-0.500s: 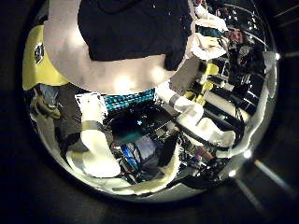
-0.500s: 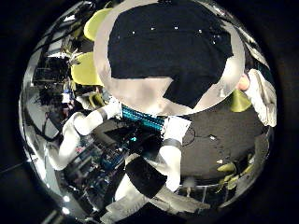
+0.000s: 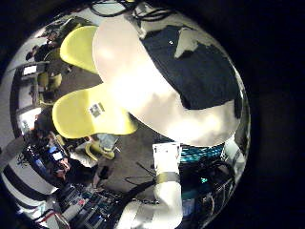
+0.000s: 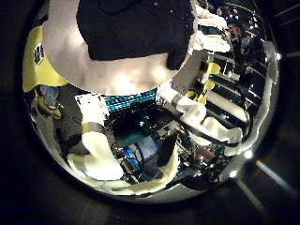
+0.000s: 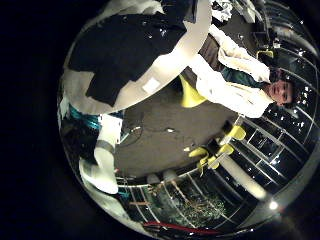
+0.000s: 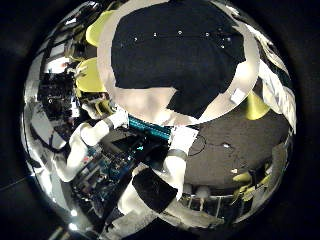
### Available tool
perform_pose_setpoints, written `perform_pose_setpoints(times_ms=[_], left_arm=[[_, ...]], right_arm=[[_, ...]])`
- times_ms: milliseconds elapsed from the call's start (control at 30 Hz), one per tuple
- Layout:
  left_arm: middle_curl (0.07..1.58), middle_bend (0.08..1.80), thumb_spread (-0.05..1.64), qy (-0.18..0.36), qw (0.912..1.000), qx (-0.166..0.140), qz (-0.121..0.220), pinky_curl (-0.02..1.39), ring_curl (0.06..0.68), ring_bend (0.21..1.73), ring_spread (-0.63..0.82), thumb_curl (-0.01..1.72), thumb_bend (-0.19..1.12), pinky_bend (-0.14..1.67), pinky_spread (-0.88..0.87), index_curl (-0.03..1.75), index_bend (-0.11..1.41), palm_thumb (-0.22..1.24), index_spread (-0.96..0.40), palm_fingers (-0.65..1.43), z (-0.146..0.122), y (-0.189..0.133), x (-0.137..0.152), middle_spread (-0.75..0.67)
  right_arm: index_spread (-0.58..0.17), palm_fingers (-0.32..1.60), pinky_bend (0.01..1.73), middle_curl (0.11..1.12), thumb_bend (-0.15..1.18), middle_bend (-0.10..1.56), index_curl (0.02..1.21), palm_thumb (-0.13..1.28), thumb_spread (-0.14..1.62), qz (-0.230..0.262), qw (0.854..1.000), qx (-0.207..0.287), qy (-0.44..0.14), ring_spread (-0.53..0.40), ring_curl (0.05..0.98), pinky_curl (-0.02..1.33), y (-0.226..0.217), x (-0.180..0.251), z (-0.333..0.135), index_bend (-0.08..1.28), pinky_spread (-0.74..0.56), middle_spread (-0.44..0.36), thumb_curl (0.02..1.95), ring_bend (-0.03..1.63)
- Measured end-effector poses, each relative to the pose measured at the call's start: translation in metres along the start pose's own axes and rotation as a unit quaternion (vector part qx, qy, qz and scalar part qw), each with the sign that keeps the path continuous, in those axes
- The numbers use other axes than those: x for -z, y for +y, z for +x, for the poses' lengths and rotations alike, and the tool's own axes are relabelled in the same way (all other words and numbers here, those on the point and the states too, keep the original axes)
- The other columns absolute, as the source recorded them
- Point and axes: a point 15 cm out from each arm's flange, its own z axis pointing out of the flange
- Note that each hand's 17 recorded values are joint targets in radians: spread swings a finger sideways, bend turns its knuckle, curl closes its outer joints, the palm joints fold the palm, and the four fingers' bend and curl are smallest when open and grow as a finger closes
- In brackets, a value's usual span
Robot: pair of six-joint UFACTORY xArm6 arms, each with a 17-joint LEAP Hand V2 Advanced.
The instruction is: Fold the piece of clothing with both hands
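From my palm cameras I see the dark piece of clothing point(image 6: 180, 60) lying spread flat on the round white worktop point(image 6: 150, 100), covering most of its top and leaving a bare pale strip along the edge. In the left thumb side palm view the garment point(image 4: 131, 33) sits on the worktop point(image 4: 103, 75), with white parts of my arms beyond the worktop's edge. The left little finger side view shows the clothing point(image 3: 195, 67) on the same worktop point(image 3: 143, 86). For both the left hand and the right hand, I cannot tell how the fingers stand.
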Motion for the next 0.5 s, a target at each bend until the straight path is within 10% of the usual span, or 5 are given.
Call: perform_pose_setpoints(times_ms=[300, 500], left_arm=[[0.34, 0.20, 0.96, -0.077, 0.9911, -0.093, 0.057, 0.31, 0.212, 0.66, 0.38, 0.30, -0.03, 0.34, 0.45, 0.30, 0.13, 0.08, -0.07, 0.13, 0.013, -0.035, -0.072, 0.20], [0.34, 0.19, 0.93, -0.133, 0.9847, -0.102, 0.048, 0.31, 0.206, 0.66, 0.37, 0.30, -0.03, 0.35, 0.44, 0.31, 0.19, 0.10, -0.07, 0.13, 0.013, -0.057, -0.101, 0.20]], right_arm=[[-0.363, 0.11, 0.59, 0.35, -0.02, 0.21, 0.25, 0.26, 1.15, -0.017, 1.000, -0.013, -0.009, 0.144, 0.230, 0.27, 0.008, -0.006, 0.005, 0.15, 0.34, 0.026, 0.26, 0.61], [-0.363, 0.11, 0.59, 0.35, -0.02, 0.21, 0.25, 0.26, 1.15, -0.018, 0.999, -0.023, -0.015, 0.144, 0.232, 0.27, 0.015, -0.007, 0.012, 0.15, 0.34, 0.026, 0.26, 0.61]])
